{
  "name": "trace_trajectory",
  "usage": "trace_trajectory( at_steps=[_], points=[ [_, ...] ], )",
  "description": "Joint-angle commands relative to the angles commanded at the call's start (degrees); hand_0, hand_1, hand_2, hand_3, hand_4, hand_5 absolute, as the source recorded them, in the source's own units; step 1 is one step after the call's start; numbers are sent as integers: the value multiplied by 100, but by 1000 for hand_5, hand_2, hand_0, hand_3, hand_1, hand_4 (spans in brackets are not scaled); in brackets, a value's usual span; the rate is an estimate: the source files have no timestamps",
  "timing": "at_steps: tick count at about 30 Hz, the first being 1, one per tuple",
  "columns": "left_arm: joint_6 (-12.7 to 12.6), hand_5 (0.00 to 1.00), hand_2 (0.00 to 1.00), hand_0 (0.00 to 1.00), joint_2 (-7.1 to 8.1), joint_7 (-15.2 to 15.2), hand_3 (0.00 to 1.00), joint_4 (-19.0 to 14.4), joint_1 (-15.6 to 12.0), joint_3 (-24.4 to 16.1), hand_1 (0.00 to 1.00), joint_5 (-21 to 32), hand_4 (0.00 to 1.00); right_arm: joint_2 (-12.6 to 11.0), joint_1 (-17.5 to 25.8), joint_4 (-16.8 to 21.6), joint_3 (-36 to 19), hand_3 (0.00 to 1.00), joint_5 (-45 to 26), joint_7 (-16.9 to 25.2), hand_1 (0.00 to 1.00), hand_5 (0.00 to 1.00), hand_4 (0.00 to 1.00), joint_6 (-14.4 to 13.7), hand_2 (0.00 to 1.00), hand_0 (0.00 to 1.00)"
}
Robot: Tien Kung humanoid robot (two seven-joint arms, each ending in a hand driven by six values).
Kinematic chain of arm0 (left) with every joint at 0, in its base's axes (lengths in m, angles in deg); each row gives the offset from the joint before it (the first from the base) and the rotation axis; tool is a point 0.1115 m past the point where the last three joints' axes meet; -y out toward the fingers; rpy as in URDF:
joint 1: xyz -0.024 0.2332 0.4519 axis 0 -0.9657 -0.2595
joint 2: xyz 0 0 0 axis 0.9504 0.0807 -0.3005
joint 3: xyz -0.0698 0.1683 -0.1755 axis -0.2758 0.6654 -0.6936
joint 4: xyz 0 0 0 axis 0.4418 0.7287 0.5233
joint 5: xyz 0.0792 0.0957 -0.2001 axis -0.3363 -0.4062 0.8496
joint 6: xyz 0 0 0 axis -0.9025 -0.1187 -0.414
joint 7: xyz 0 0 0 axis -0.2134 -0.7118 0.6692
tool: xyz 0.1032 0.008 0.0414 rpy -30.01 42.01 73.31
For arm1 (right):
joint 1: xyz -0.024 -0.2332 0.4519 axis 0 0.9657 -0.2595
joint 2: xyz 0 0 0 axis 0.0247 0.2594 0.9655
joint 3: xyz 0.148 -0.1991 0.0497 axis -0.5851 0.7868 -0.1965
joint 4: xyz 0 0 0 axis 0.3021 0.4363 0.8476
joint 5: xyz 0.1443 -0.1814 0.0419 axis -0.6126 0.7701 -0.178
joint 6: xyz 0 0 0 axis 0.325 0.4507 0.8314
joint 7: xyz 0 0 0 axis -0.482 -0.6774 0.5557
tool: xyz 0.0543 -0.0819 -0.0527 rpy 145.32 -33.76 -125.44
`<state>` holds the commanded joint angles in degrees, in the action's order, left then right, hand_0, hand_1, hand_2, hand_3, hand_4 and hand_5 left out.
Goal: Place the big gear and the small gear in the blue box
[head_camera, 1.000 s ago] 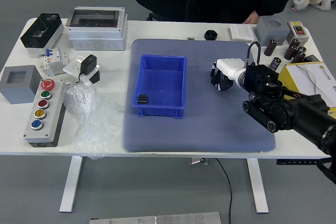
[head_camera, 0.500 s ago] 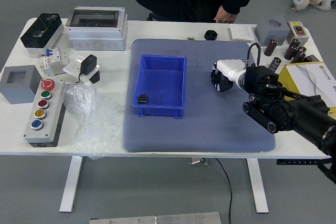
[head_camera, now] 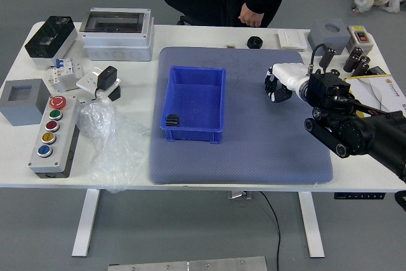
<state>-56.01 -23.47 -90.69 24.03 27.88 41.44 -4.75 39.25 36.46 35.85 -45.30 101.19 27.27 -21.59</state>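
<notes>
The blue box (head_camera: 196, 99) stands on the blue-grey mat, left of its middle. A small black ribbed piece (head_camera: 172, 120), perhaps the small gear, lies inside at the box's near left corner. My right hand (head_camera: 277, 87) hangs over the mat's right part, apart from the box and to its right. Whether it holds anything cannot be made out. A black round part (head_camera: 254, 42) sits by the mat's far edge; whether it is a gear is unclear. My left arm is out of view.
A person at the far side has one hand (head_camera: 250, 16) near the table's edge. On the left are a button panel (head_camera: 62, 136), a plastic bag (head_camera: 111, 141) and grey boxes (head_camera: 28, 101). Several dark cylinders (head_camera: 353, 59) and a yellow-and-white box (head_camera: 384, 91) stand on the right.
My right hand has moved right and slightly toward the far side. The person has shifted left, and the visible hand is now further left. The box and the black piece inside have not moved.
</notes>
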Motion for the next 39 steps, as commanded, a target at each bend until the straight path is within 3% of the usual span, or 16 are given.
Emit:
trace_trajectory(
  at_steps=[13, 22, 29, 39],
  points=[
    [-1, 687, 847, 861, 83, -1, 861, -1, -49, -154, 843, -54, 755, -665, 146, 1428, -780, 621, 1070, -224, 459, 146, 504, 112, 548, 563],
    [7, 688, 847, 861, 118, -5, 861, 0, -77, -197, 842, -54, 755, -864, 236, 2557, -1014, 624, 1434, -428, 461, 160, 491, 240, 548, 557],
    [17, 687, 846, 861, 114, -6, 860, -1, -70, -179, 842, -44, 754, -595, 200, 3266, -931, 625, 1526, -524, 464, 163, 492, 299, 551, 560],
    [26, 687, 846, 861, 90, -12, 861, 4, -77, -62, 842, 17, 754, 213, 48, 3196, -548, 623, 1336, -533, 463, 175, 499, 267, 549, 553]
  ],
)
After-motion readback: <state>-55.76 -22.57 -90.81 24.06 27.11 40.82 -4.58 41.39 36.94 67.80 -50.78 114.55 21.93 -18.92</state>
